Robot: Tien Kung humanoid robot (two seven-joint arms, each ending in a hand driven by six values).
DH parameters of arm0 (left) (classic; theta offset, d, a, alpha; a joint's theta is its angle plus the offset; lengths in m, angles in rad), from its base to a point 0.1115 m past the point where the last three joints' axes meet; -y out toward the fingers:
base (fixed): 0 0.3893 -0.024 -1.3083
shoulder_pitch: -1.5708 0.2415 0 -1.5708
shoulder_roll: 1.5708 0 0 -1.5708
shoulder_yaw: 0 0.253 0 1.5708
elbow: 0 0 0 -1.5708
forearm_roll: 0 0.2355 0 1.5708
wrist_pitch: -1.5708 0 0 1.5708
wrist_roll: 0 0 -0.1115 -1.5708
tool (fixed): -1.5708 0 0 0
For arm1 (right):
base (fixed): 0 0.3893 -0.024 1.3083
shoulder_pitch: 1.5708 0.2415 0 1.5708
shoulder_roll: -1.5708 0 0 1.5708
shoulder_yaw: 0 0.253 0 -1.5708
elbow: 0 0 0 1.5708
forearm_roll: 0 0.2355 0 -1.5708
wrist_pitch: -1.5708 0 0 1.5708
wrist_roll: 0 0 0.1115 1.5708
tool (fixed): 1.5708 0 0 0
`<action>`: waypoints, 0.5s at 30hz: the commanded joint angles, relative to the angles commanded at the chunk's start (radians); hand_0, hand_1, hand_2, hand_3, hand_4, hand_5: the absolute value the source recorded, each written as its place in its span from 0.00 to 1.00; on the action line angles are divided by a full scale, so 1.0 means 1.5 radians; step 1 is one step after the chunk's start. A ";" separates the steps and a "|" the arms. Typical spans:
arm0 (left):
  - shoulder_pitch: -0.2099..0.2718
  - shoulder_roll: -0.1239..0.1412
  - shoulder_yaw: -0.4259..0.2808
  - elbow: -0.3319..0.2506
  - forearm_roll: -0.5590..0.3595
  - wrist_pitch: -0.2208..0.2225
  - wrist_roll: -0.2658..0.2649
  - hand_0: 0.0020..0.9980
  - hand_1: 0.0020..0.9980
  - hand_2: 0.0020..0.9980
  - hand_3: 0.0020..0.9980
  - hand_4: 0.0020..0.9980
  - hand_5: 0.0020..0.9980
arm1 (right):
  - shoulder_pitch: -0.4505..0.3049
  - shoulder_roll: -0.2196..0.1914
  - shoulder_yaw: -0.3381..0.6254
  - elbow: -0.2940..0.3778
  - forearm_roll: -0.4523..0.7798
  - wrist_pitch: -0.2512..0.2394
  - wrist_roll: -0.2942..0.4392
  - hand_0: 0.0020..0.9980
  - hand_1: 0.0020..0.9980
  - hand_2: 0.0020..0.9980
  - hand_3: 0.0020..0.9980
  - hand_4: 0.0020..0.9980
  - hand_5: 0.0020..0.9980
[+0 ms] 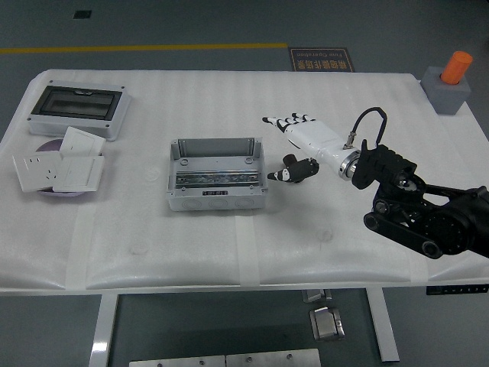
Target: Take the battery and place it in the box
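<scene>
The grey open box (216,182) stands at the middle of the white table (244,245). A metal rail runs across its inside; I cannot make out the battery in it. My right hand (276,147), white with black fingertips, hovers just right of the box, clear of its rim. Its fingers (289,120) are spread and its thumb (293,170) points toward the box; it holds nothing. The black right arm (412,210) comes in from the right edge. The left arm is out of view.
A grey enclosure with a dark window (76,109) sits at the far left. White socket plates (59,168) lie on a purple disc below it. A grey block with an orange cylinder (451,80) stands at the far right corner.
</scene>
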 joint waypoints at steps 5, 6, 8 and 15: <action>-0.003 0.001 0.003 0.000 -0.002 0.000 -0.002 0.61 0.65 0.42 0.48 0.45 0.44 | 0.032 0.001 -0.072 -0.051 0.025 0.003 0.011 1.00 0.87 0.92 1.00 0.94 0.45; -0.003 0.001 0.003 0.000 -0.003 0.000 -0.002 0.61 0.65 0.42 0.48 0.45 0.44 | 0.035 0.003 -0.084 -0.057 0.027 0.003 0.013 1.00 0.87 0.92 1.00 0.94 0.45; -0.004 0.000 0.005 0.000 -0.003 0.000 -0.002 0.61 0.65 0.42 0.48 0.45 0.44 | 0.041 0.009 -0.108 -0.067 0.032 0.004 0.015 1.00 0.87 0.92 1.00 0.94 0.45; -0.005 0.000 0.008 0.000 -0.004 -0.001 -0.003 0.61 0.65 0.42 0.48 0.45 0.43 | 0.054 0.036 -0.109 -0.096 0.017 0.045 0.022 1.00 0.84 0.89 1.00 0.93 0.45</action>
